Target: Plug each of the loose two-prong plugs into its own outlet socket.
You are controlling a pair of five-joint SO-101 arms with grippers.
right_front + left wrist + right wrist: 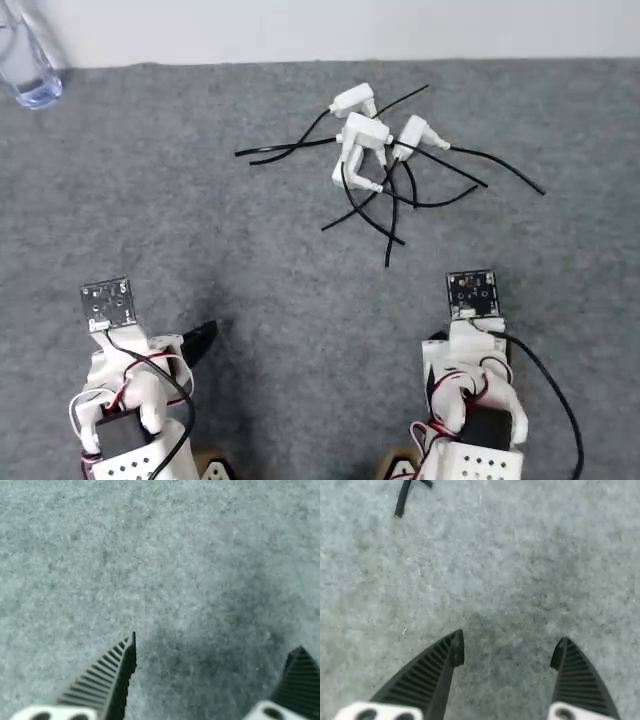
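A tangle of white plug and socket pieces with black cords [395, 205] lies on the grey carpet, far side, right of centre. A larger white outlet piece [360, 135] sits in the middle, with one white plug [353, 100] behind it and another plug [415, 132] to its right. Both arms are at the near edge, well short of the tangle. My left gripper [215, 655] is open over bare carpet. My right gripper [510, 647] is open too, nothing between its fingers, with a black cord end [402, 500] lying ahead of it.
A clear glass container [30, 70] stands at the far left corner by the white wall. The left arm [130, 390] and right arm [470, 390] sit apart, with grey carpet [250, 260] between them and the tangle.
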